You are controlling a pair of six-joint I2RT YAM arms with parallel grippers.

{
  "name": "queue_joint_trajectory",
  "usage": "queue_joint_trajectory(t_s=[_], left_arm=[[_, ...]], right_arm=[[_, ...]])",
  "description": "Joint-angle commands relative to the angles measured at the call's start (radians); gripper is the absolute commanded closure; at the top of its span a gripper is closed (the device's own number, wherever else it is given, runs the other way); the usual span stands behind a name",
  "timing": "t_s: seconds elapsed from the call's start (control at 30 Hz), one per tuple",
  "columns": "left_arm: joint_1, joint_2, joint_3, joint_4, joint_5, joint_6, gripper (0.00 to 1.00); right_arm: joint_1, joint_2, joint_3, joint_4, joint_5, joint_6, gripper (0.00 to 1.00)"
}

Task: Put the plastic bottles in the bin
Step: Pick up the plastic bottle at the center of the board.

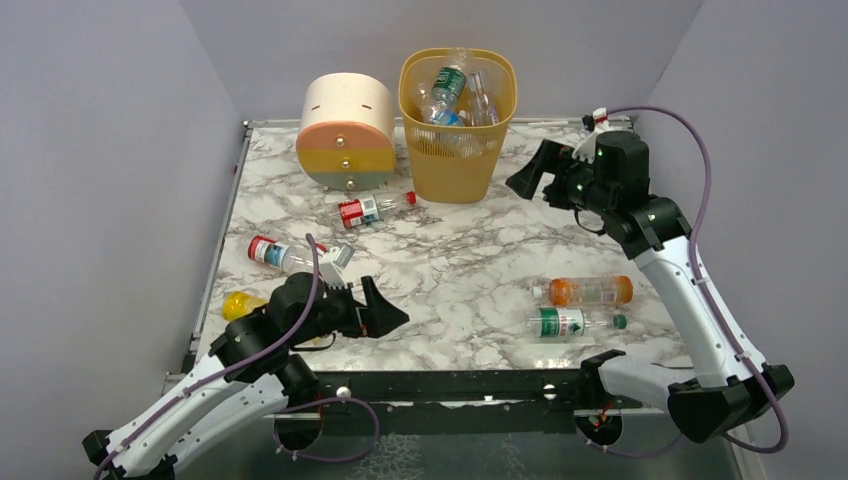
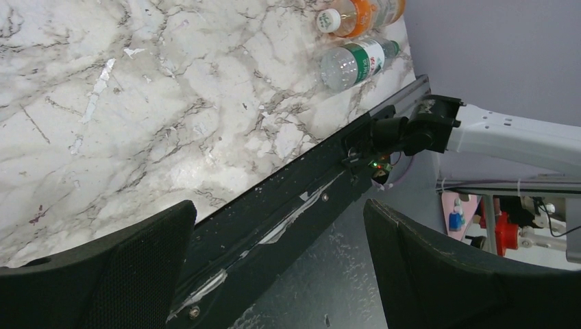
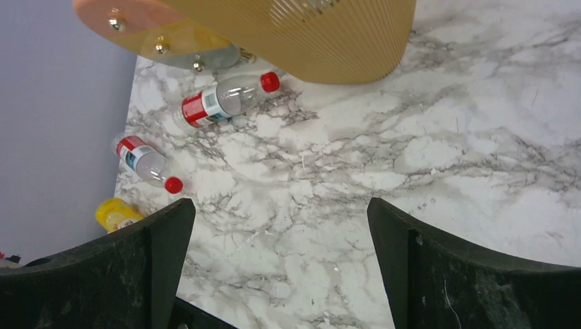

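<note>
From above, loose bottles [image 1: 372, 210] lying in front of the bin [image 1: 457, 165] could roll off the counter [image 1: 470, 260] if clipped, with the right arm [image 1: 620, 175] raised just right of the bin and the left arm [image 1: 300, 310] low and well away from it; the left wrist view shows the left jaws spread and empty, and the right wrist view shows the right jaws spread and empty near the bin.

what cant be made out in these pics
- Count of bottles in the bin: top view, they overlap and its wall hides the lower ones.
- Yellow bottle: top view, left arm covers part; right wrist view, a gripper finger cuts it off.
- Orange bottle: left wrist view, cut by the top edge.
- Label print: too small everywhere.
</note>
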Motion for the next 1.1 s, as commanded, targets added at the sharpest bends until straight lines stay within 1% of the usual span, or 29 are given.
queue_joint_trajectory(t_s=[0.0,0.23,0.37,0.53,0.67,0.77,0.87,1.07], left_arm=[[-0.006,-0.039,-0.010,0.002,0.068,0.010,0.01],[-0.005,-0.065,-0.012,-0.018,0.156,0.029,0.01],[-0.006,-0.081,-0.002,-0.049,0.174,0.052,0.01],[-0.007,-0.094,-0.006,-0.050,0.171,0.053,0.01],[-0.006,-0.075,-0.018,-0.024,0.158,0.058,0.01],[-0.007,-0.033,-0.031,0.031,0.163,0.060,0.01],[-0.007,0.047,-0.027,0.090,0.165,0.080,0.01],[-0.006,0.243,0.070,0.130,0.154,0.141,0.01]], right_arm=[[0.004,-0.081,-0.079,-0.051,0.027,0.034,0.00],[0.005,-0.148,-0.212,-0.035,-0.025,0.097,0.00],[0.006,-0.146,-0.270,-0.006,-0.056,0.133,0.00],[0.010,-0.095,-0.250,-0.025,-0.067,0.125,0.00],[0.012,-0.069,-0.226,-0.047,-0.071,0.107,0.00],[0.012,-0.069,-0.219,-0.056,-0.080,0.093,0.00],[0.012,-0.058,-0.193,-0.084,-0.081,0.070,0.00],[0.012,-0.040,-0.200,-0.085,-0.109,0.051,0.00]])
